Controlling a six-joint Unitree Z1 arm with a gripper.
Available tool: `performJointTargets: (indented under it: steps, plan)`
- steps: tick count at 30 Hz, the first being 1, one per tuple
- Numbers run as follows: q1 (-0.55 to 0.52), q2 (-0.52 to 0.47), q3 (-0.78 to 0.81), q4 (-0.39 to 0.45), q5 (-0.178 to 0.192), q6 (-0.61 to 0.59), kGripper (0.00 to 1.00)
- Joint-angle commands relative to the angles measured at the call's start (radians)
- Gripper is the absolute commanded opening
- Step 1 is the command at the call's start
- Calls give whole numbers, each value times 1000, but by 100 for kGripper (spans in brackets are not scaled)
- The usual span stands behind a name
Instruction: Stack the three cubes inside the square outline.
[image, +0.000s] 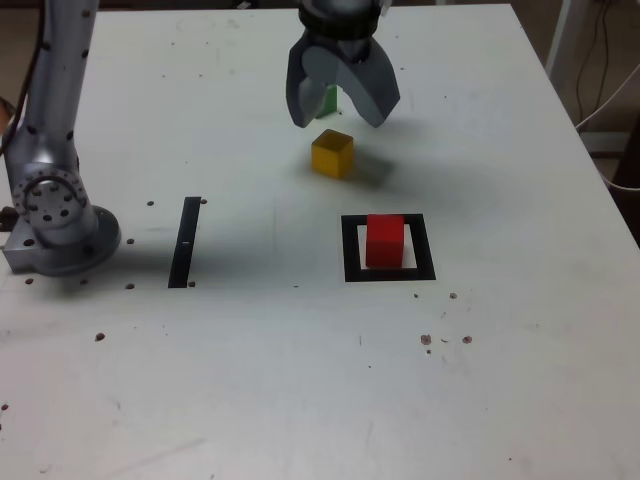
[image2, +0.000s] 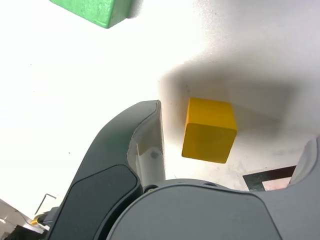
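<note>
Now your gripper (image: 343, 112) has its two fingers (image: 302, 90) spread wide and holds nothing. It hangs over the yellow cube (image: 332, 153), toward the far edge of the table (image: 520, 380). In the wrist view that cube (image2: 209, 130) sits in the gap between the fingers, so I think you are lining up to grab it. No finger touches it yet.

Just past it, nearer the far edge, is the green cube (image: 329, 98). You see only a bit of it between the fingers in the exterior view.

Closer to the middle of the table, the red cube (image: 384, 241) stands inside the square outline (image: 388, 273). It looks like the bottom of the stack, already set down. Two cubes still need to go on top, I think.

Count them: three cubes, one red, one yellow, one green. One square outline. One black strip (image: 185, 242), lying toward the exterior view's left, well apart from the cubes. One arm, one gripper.
</note>
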Motion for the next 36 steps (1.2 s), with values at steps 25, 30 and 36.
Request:
performJointTargets:
  steps: [25,30,36]
  plan:
    - [-32,47,105,-113,10,-56,90]
    - [-32,50,108,-110,15,-77,76]
    - [-37,49,115,-118,17,-105,50]
